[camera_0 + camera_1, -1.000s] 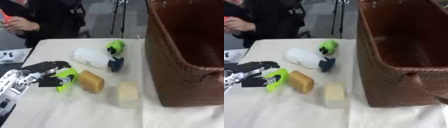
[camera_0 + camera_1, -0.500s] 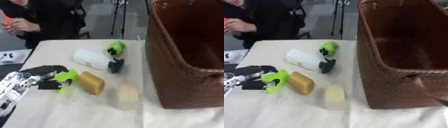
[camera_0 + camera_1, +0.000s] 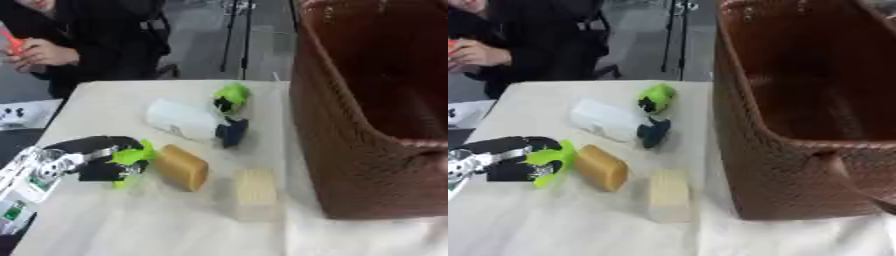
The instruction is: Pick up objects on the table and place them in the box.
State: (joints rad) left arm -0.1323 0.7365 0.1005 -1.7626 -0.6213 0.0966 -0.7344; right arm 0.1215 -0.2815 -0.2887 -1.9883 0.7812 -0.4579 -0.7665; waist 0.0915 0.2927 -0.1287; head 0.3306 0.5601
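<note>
The robot's left hand (image 3: 92,160) is open over a green toy (image 3: 131,160) at the table's (image 3: 131,220) nine o'clock; a brown block (image 3: 181,167) sits beside it, the basket (image 3: 367,150) at three o'clock.

table (image 3: 131,220): cream cloth surface
green piece (image 3: 131,157): at the left hand (image 3: 92,159), fingers open over it
tan block (image 3: 181,167): just right of the hand
pale block (image 3: 255,187): further right
white bottle (image 3: 184,119): beyond the hand
dark piece (image 3: 232,133): touching the bottle
green-and-black object (image 3: 230,97): farthest from the hand
brown woven basket (image 3: 798,165): well right of the hand

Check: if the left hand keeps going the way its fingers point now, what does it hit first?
Probably the tan block. The left hand, fingers open over the green toy, points toward the robot's right, and the block lies right beside the toy. Whether they already touch is unclear.
</note>
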